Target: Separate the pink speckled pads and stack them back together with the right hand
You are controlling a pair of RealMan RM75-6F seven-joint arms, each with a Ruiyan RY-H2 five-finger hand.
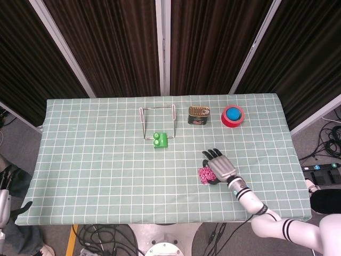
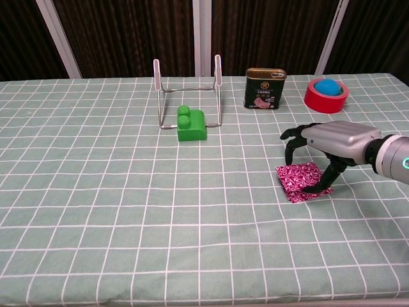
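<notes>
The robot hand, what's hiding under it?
Under the right robot hand lie the pink speckled pads, one on top of the other on the checked tablecloth. From above, the hand covers only their right edge, so most of the top pad shows.

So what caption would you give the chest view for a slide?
Right hand lowering one pink speckled pad onto another on the checked green tablecloth.
</notes>
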